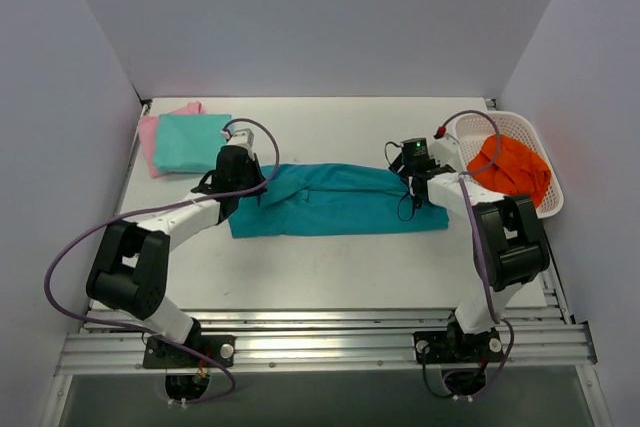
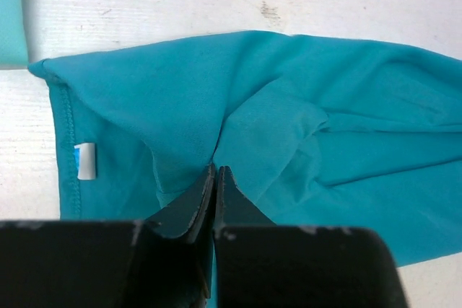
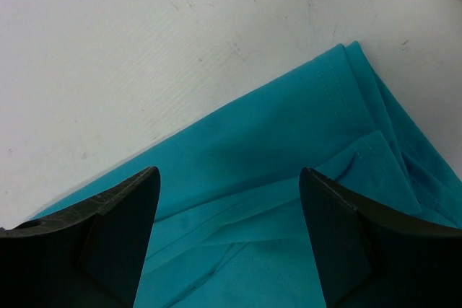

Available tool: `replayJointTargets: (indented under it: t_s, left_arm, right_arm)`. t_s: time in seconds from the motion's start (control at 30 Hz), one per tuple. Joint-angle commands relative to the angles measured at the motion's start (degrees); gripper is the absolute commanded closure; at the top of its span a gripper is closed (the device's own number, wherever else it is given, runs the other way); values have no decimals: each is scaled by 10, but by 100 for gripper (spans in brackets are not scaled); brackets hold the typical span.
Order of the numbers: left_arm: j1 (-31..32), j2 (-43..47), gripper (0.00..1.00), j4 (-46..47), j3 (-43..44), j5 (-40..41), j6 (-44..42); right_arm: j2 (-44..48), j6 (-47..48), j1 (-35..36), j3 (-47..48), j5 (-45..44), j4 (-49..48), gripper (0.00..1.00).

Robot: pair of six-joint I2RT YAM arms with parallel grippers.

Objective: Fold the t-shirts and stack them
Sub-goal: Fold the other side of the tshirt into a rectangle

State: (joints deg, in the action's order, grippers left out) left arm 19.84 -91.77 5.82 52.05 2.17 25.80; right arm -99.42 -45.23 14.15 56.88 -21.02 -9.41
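My left gripper (image 2: 216, 172) is clamped on a pinch of the deep teal t-shirt (image 2: 303, 99). The cloth rises in a small tent into the closed jaws, close to the stitched edge where a white tag (image 2: 85, 161) shows. I take that as my hold on this end for the next fold.

My right gripper (image 3: 227, 177) hangs over the shirt's opposite end with its fingers spread wide. It grips nothing, and a stitched corner flap lies just ahead of it. It looks set to come down and pinch there, so both ends can be lifted together.

From above, the teal shirt lies as a long narrow band across the middle of the table (image 1: 330, 267), which I judge is already folded lengthways. At the far left corner an aqua-mint t-shirt (image 1: 190, 142) sits folded on a pink t-shirt (image 1: 149, 137), presumably the stack this one joins. At the right, a white basket (image 1: 505, 117) holds an orange garment (image 1: 512, 169).
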Motion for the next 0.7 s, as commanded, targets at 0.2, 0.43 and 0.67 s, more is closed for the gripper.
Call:
replayJointTargets:
  t_s: [0.2, 0.43, 0.67]
  left_arm:
    - [108, 51, 95, -108, -2, 197, -51]
    - [216, -35, 94, -271, 70, 449, -12]
    - [320, -181, 98, -440, 192, 640, 29]
  right_arm:
    - [100, -23, 41, -61, -58, 26, 27]
    - [142, -38, 73, -89, -81, 40, 27]
    - [195, -44, 90, -113, -106, 60, 26]
